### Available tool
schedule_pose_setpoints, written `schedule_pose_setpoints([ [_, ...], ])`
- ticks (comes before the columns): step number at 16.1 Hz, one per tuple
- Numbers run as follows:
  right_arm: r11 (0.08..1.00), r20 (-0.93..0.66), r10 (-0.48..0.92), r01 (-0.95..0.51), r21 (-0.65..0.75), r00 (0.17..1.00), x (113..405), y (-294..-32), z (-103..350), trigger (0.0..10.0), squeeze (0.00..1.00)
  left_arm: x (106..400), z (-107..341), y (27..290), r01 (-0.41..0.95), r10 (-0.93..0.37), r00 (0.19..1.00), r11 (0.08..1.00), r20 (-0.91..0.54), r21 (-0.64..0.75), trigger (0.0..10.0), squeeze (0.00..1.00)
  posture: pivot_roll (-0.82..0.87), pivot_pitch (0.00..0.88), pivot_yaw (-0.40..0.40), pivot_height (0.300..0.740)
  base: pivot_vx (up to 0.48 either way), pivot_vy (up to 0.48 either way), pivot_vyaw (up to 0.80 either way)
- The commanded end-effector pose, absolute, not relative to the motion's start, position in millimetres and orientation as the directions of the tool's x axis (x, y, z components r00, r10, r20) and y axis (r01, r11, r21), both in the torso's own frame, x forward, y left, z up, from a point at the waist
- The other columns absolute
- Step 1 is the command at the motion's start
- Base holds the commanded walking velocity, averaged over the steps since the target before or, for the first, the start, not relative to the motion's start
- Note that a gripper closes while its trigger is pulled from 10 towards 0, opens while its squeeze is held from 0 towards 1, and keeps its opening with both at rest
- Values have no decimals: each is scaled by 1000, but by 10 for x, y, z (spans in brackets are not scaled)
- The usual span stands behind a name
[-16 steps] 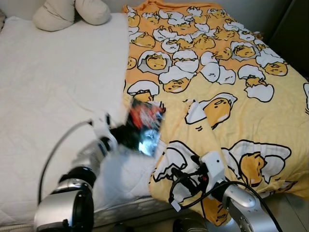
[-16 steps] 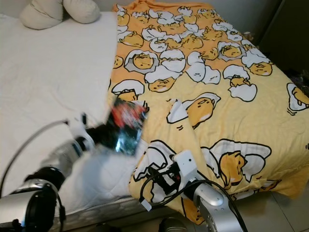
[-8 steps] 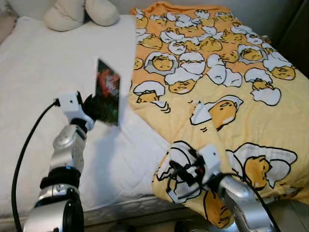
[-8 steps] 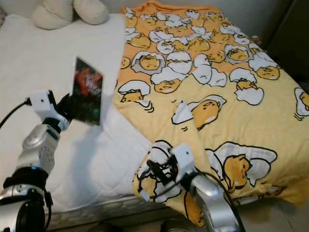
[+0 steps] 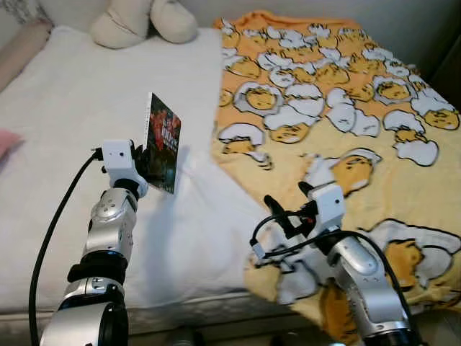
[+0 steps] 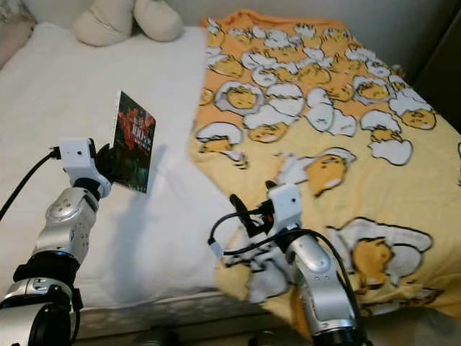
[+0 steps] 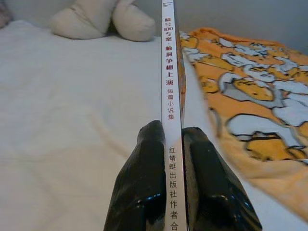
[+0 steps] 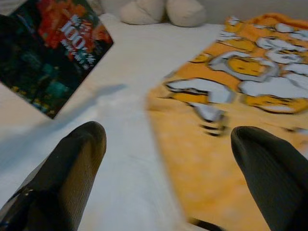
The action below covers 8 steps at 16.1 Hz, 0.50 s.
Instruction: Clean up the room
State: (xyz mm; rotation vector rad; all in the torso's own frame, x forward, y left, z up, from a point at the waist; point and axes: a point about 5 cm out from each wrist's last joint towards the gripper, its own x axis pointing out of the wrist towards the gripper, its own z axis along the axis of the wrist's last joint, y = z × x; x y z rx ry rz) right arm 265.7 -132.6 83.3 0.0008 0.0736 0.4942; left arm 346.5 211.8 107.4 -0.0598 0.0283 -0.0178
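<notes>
My left gripper [image 5: 146, 161] is shut on a thin book [image 5: 163, 151] with a dark cover and red print, holding it upright above the white bed sheet [image 5: 65, 144]. In the left wrist view the book's white spine [image 7: 172, 96] stands clamped between the two black fingers [image 7: 144, 192]. My right gripper [image 5: 287, 205] stands open near the bed's front, over the edge of the yellow egg-print blanket [image 5: 346, 108]. The right wrist view has its two fingertips [image 8: 72, 163] wide apart, with the book [image 8: 48, 53] beyond them.
The yellow blanket covers the right half of the bed. A cream plush pillow [image 5: 144, 18] lies at the head of the bed. A pink thing [image 5: 7, 140] and a pink bolster [image 5: 21, 50] sit at the left edge.
The view has shifted left. My left gripper has carried the book up and leftward, over the white sheet. My right gripper has risen from the blanket's front edge.
</notes>
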Motion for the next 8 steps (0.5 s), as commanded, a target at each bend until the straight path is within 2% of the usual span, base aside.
schedule_pose_setpoints([
  [1,844,-39,535,-532,70,844,2643,-1197,914,10000,0,3500,1189,2135,-1,2,1000,1000,26,-29,10000,0,-154,7,34,723,0,480,0],
  [8,796,-61,603,-595,109,796,2619,-1124,921,10000,0,3513,1166,2095,0,0,1000,1000,13,6,10000,0,-149,8,25,723,0,480,0],
])
